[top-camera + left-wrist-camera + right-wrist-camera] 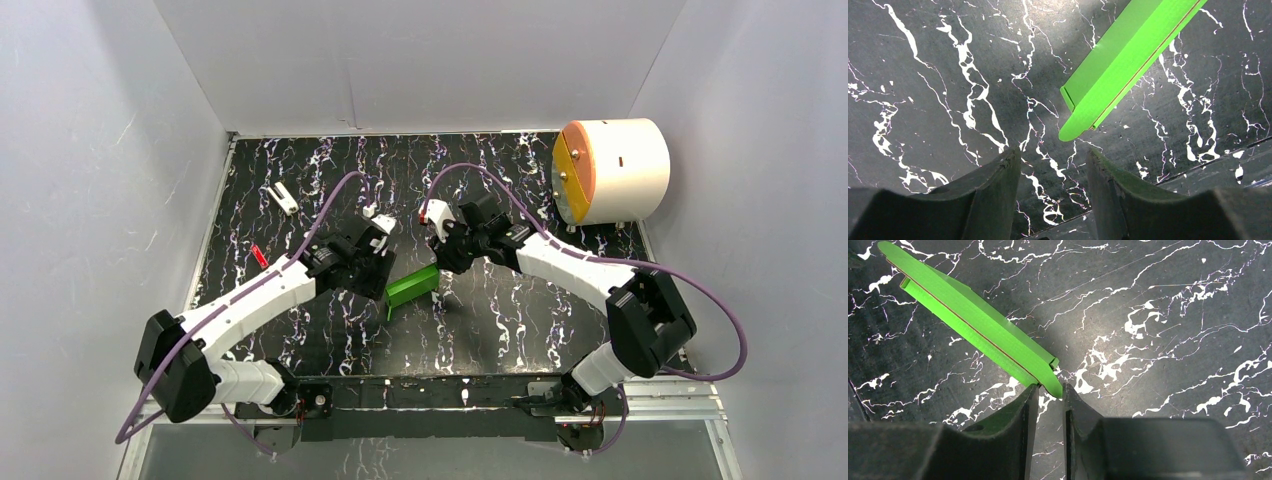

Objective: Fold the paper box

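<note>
- Now, the paper box point(413, 286) is in the middle of the black marbled table point(520, 330), between my two arms. It is a long, narrow, folded green piece with a rounded tab at each end.
- Left gripper point(1053, 175): the jaws stand partly apart with only bare table between them. In the left wrist view the nearest rounded tab lies just ahead of the fingertips, apart from them.
- Right gripper point(1048, 405): the jaws are drawn in to a narrow gap. The tip of the box's other rounded tab sits right at that gap, between the two fingertips. From the right wrist view I cannot tell whether the pads actually pinch the card or only flank it.
- A large white cylinder with an orange face point(610, 170) sits at the far right corner, well apart from the box.
- A small white object point(284, 198) and a small red bit point(260, 256) lie on the left side of the table.
</note>
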You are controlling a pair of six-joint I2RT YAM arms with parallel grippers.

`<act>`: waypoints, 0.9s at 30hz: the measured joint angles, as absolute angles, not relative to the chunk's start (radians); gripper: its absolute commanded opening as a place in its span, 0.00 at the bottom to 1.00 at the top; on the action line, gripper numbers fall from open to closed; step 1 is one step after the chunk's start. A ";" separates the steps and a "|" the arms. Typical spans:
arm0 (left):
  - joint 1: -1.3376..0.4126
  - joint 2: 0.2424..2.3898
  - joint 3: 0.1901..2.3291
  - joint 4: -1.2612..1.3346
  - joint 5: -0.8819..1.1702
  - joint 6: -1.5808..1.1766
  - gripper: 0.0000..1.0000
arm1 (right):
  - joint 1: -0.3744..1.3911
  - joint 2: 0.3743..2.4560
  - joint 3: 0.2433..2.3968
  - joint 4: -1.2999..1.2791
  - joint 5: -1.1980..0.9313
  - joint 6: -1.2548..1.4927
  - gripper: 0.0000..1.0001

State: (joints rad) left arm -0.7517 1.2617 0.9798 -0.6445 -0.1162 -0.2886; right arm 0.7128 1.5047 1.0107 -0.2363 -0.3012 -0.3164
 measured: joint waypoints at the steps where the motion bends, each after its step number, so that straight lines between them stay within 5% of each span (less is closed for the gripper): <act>1: -0.752 1.266 0.980 -0.644 -0.116 -0.289 0.47 | 0.713 1.506 1.011 -0.236 -0.303 -0.316 0.28; 10: -0.752 1.304 0.980 -0.644 -0.116 -0.289 0.38 | 0.713 1.516 1.012 -0.237 -0.317 -0.314 0.13; 17: -0.752 1.322 0.981 -0.643 -0.110 -0.295 0.21 | 0.713 1.516 1.012 -0.237 -0.321 -0.310 0.05; 27: -0.752 1.325 0.995 -0.637 -0.109 -0.307 0.34 | 0.712 1.516 1.012 -0.237 -0.321 -0.302 0.05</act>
State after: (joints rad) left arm -0.7517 1.3251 0.9947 -0.6369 -0.1085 -0.3069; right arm 0.7124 1.5162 1.0119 -0.2371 -0.3206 -0.3016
